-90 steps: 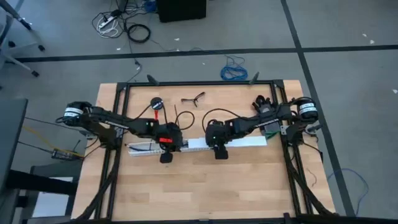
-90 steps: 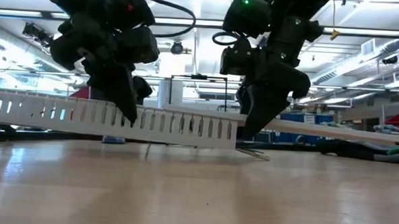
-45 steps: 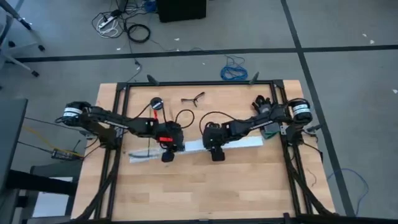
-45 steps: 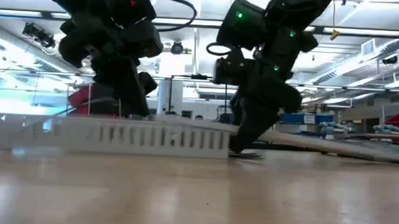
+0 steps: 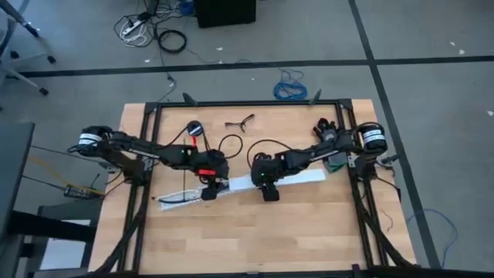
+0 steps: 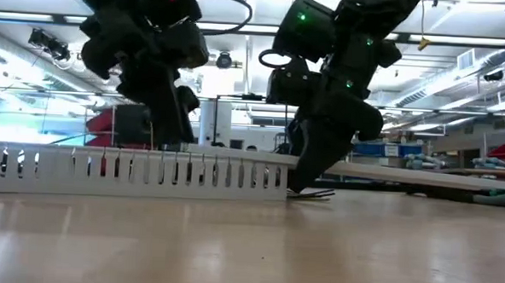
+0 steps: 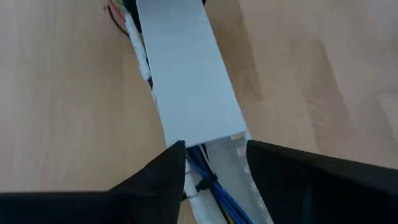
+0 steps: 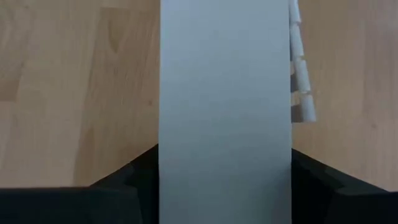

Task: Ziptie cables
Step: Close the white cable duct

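- Two sets of jaws work side by side near the middle of the table point(image 5: 309, 232), both on one long white assembly that lies slanted across it.
- The left jaws point(image 5: 208, 191) straddle the end of a flat white cover point(image 7: 186, 74), one dark finger point(image 7: 163, 177) on each side of the open channel below it; we cannot tell whether they press on it.
- The right jaws point(image 5: 266, 189) hold the same flat white cover point(image 8: 225, 106) between their two fingers point(image 8: 134, 180), which touch both of its long edges.
- In the low view, we see the left arm point(image 6: 145, 51) and the right arm point(image 6: 336, 77) coming down onto the assembly from above.
- The white slotted strip point(image 6: 140, 172) rests on the table, its toothed wall upright, and it extends from the left jaws toward the left side of the table point(image 5: 177, 198).
- Inside the open channel, just past the cover's end, we see blue wires point(image 7: 211, 186) lying along its length; more wire ends, red and dark point(image 7: 118, 11), show at the cover's far end.
- Whether the grey, purplish and brown cables lie in there too, we cannot tell.
- Farther back on the table lie a black loop of cord point(image 5: 228, 144), a small dark hand tool point(image 5: 240, 122) and a round red-and-black item point(image 5: 194, 130).
- A blue coiled cable point(image 5: 290, 86) lies on the floor beyond the table's far edge.
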You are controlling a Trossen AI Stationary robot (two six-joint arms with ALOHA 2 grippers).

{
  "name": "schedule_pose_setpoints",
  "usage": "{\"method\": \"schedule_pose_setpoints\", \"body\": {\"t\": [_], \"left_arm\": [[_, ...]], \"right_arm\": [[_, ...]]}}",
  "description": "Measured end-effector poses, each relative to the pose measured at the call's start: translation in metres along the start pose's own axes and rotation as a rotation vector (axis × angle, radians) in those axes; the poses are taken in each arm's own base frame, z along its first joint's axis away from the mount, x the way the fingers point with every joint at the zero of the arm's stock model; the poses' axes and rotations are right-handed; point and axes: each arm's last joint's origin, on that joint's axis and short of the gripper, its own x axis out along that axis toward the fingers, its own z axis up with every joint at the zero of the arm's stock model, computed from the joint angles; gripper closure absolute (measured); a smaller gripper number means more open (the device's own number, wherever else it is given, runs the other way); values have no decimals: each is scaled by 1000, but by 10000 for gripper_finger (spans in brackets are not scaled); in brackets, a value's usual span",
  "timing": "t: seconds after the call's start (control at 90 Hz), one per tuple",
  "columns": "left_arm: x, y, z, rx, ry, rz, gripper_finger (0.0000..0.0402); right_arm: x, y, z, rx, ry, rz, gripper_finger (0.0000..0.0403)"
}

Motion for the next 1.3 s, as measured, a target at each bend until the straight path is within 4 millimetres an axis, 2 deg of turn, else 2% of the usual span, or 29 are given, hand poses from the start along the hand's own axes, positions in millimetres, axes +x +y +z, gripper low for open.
{"method": "schedule_pose_setpoints", "body": {"t": [0.278,0.622,0.844,1.3], "left_arm": [[-1,0,1,15,-2,20,236],[0,-6,-1,-67,25,-2,234],[-1,-1,-7,-68,77,209,219],[1,-7,-2,-140,25,-6,204]], "right_arm": [[0,0,0,1,1,-1,179],[0,0,-1,1,3,-1,177],[0,0,0,1,2,-1,176],[0,-3,-1,14,3,13,175]]}}
